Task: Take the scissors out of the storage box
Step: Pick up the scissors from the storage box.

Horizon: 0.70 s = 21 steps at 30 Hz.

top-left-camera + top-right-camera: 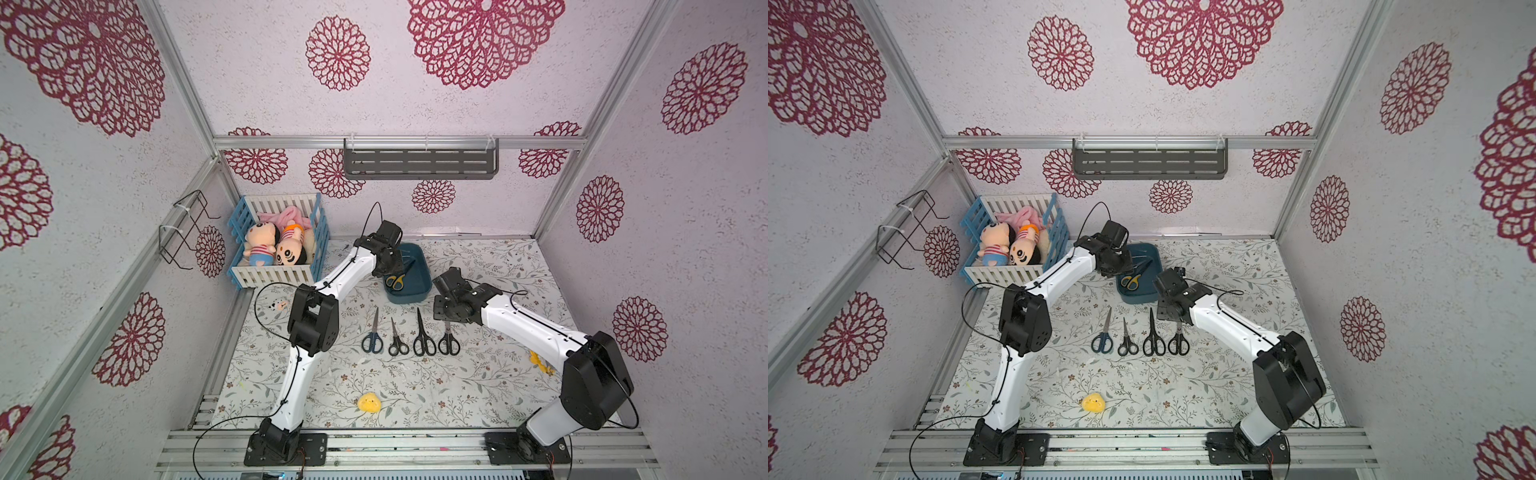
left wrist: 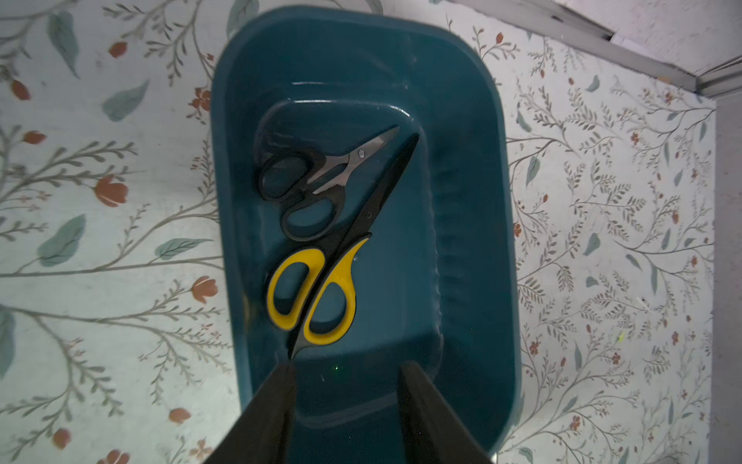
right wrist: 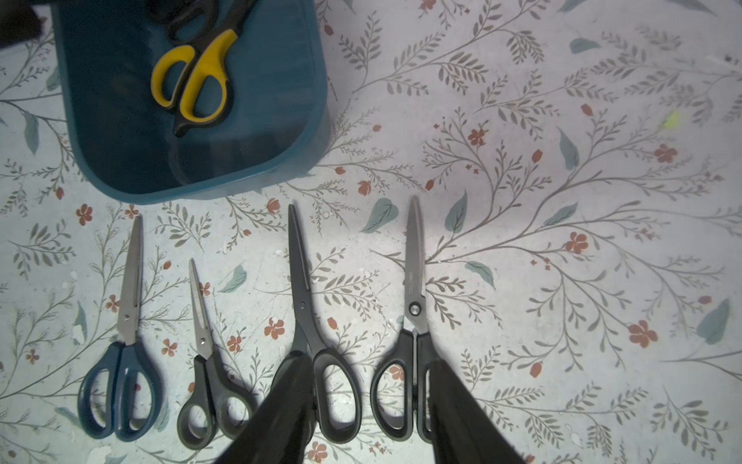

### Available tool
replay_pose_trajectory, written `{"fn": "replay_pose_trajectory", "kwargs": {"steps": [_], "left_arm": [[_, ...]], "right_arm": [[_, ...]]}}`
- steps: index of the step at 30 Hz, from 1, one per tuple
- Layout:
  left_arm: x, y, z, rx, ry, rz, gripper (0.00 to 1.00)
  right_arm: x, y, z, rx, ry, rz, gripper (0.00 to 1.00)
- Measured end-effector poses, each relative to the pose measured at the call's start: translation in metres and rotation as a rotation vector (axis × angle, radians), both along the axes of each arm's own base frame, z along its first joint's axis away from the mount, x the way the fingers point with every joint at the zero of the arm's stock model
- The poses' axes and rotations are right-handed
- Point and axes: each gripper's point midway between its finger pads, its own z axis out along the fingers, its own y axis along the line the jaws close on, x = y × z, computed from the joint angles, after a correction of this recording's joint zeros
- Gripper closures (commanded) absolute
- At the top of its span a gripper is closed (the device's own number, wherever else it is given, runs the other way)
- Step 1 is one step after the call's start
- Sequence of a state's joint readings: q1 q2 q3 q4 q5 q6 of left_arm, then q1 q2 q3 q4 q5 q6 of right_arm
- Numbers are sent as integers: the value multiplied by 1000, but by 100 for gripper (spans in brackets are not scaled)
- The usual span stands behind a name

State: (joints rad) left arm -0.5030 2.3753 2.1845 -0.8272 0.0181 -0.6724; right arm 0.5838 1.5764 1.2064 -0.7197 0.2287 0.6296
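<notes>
The left gripper (image 2: 345, 369) hung open and empty over the box (image 2: 473, 201), which stood mid-table toward the far edge. Inside lay yellow-handled scissors (image 2: 317, 289) touching a black-handled pair (image 2: 305, 189). The right gripper (image 3: 367, 359), also open and holding nothing, hovered above a row of four scissors (image 1: 424, 338) on the table (image 1: 478, 374), just before the box.

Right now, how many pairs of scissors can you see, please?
6. Four lie in a row on the table: dark-blue pair, small black pair, long black pair, medium black pair. Two sit in the storage box: yellow-handled pair, stubby black pair.
</notes>
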Motion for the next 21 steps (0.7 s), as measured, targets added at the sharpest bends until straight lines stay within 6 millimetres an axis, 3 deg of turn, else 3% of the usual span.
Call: {"fn": "replay_pose_trajectory", "kwargs": {"steps": [8,16,21], "left_arm": [[10,-11,-27,-1,21,-23,57],[5,-6,-65,64,95,-34,56],[6,-4,-68,88,94,-46,56]], "right_arm": [[7,9,1,20,5,9,49],[20,20,5,33,1,15,48],[26,26,9,45,-2,22,48]]}}
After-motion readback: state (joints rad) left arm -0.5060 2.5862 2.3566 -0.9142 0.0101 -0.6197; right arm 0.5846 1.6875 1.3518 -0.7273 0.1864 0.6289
